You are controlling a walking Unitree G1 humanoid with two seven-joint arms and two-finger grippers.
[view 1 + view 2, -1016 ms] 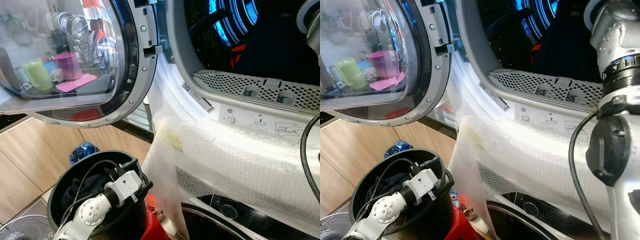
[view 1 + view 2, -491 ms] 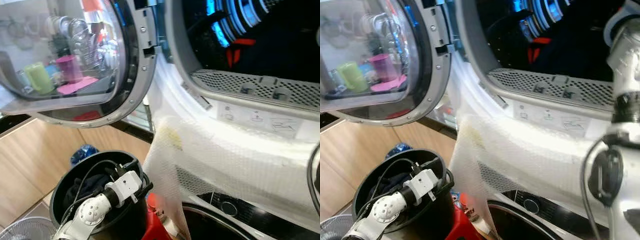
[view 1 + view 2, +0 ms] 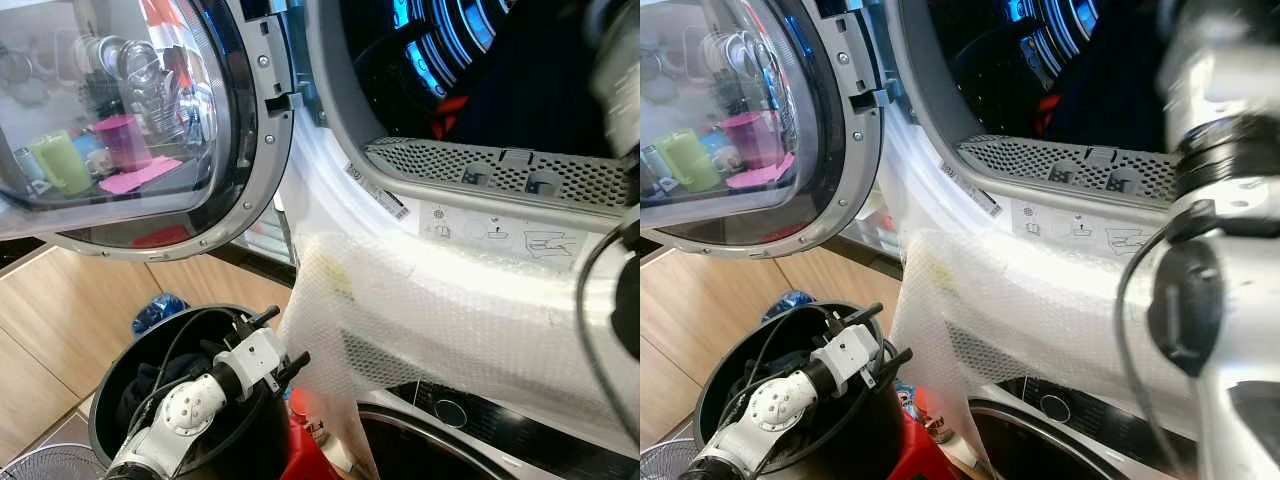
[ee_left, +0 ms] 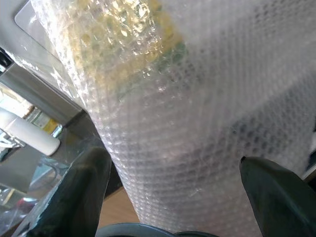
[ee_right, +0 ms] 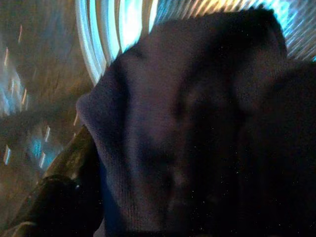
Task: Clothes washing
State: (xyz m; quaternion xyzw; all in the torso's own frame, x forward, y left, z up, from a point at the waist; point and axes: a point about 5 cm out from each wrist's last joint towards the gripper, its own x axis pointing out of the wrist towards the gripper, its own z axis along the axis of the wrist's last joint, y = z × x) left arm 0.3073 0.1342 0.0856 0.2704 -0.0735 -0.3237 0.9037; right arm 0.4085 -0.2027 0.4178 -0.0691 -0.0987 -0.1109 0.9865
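Observation:
The washer's drum (image 3: pixel 470 60) stands open and lit blue, with dark clothes and a red piece (image 3: pixel 450 105) inside. Its round glass door (image 3: pixel 130 120) is swung out to the left. Below it a black bucket (image 3: pixel 120 385) holds dark clothes (image 3: pixel 150 380). My left gripper (image 3: pixel 287 338) hovers open over the bucket's right rim, nothing between its fingers (image 4: pixel 74 192), pointing at the bubble wrap (image 4: pixel 187 113). My right arm (image 3: pixel 1215 130) reaches up into the drum with its gripper inside. The right wrist view looks close up at a dark blue cloth (image 5: pixel 197 123).
Bubble wrap (image 3: pixel 450 320) hangs over the washer's front under the drum opening. A second machine's dark panel (image 3: pixel 470 420) sits beneath it. A red object (image 3: pixel 300 450) stands by the bucket, a fan (image 3: pixel 50 465) at the lower left. Wooden cabinet fronts (image 3: pixel 60 310) run behind.
The camera has shifted a little. My left gripper has risen slightly toward the bubble wrap. My right arm has moved and now shows blurred at the right.

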